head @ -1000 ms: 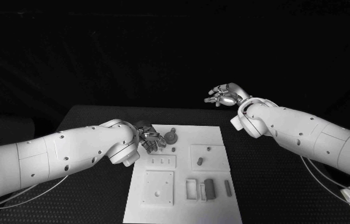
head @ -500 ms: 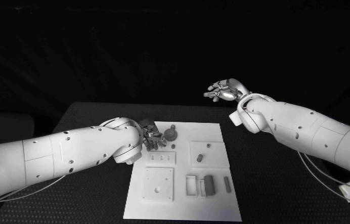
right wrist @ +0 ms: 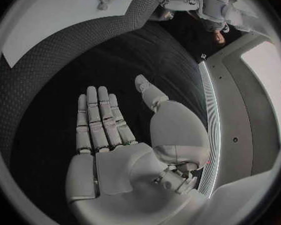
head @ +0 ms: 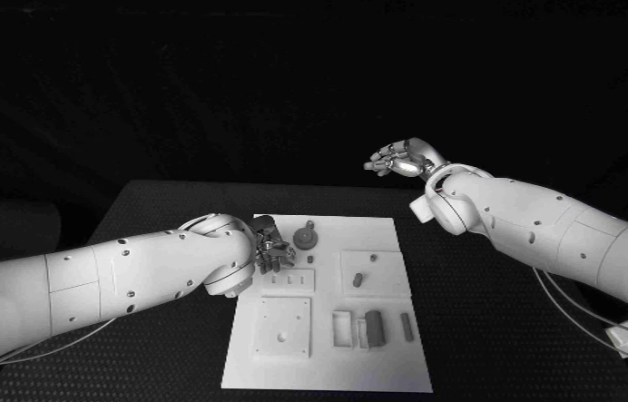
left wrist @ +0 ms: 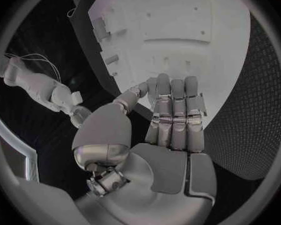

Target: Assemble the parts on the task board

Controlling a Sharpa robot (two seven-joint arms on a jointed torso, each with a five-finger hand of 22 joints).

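The white task board (head: 328, 366) lies in the middle of the table. A round toothed part (head: 305, 238) sits near its far left corner. A short dark peg (head: 358, 280) rests on a square block, and two dark bars (head: 375, 327) lie near the front right. My left hand (head: 272, 247) hovers at the board's far left edge beside the round part. Its fingers (left wrist: 173, 110) are bent, side by side over the board (left wrist: 178, 15), and hold a small part. My right hand (head: 402, 159) is raised beyond the board's far right, with its empty palm (right wrist: 109, 150) and outstretched fingers showing.
Black textured table (head: 157, 220) surrounds the board. A small plate with slots (head: 289, 283) and a square block with a hole (head: 283, 328) lie on the board's left half. An open white frame (head: 343, 328) lies beside the bars.
The right hand has shifted a little and its fingers have uncurled. The left hand has stayed at the board's far left edge while its arm shifted slightly.
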